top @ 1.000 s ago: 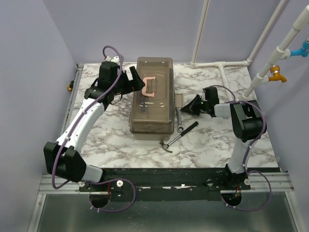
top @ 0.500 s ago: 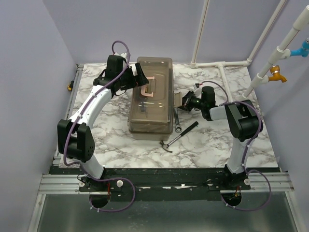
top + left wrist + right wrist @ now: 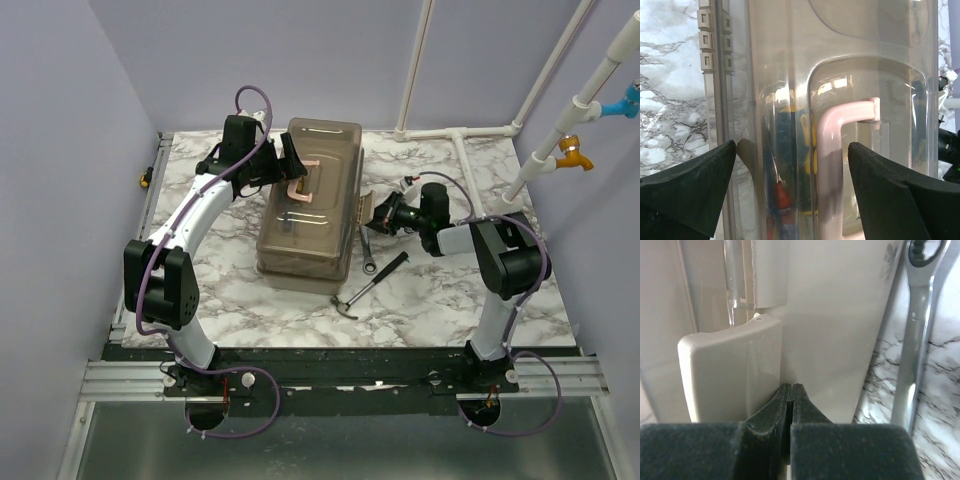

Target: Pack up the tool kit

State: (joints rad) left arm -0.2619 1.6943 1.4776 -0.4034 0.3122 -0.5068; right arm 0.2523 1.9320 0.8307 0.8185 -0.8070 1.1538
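Note:
The tool kit's box (image 3: 318,222) lies closed mid-table, beige with a smoky lid and a pink handle (image 3: 299,184). My left gripper (image 3: 284,166) hovers open over the lid. In the left wrist view its fingers (image 3: 687,192) straddle the pink handle (image 3: 832,165) without touching it. Red and blue tool handles (image 3: 780,197) show through the lid. My right gripper (image 3: 370,215) is shut, its tips (image 3: 791,390) pressed against the open beige latch on the box's right side. A wrench (image 3: 368,250) and a hammer (image 3: 372,282) lie on the table right of the box.
White pipes (image 3: 455,133) run along the back right of the marble table (image 3: 220,270). The wrench (image 3: 920,330) lies close beside the right gripper. A purple wall stands close on the left.
The left arm swung over the lid and set its open jaws around the handle. The right gripper moved left against the box's latch. The box's near end has turned leftward.

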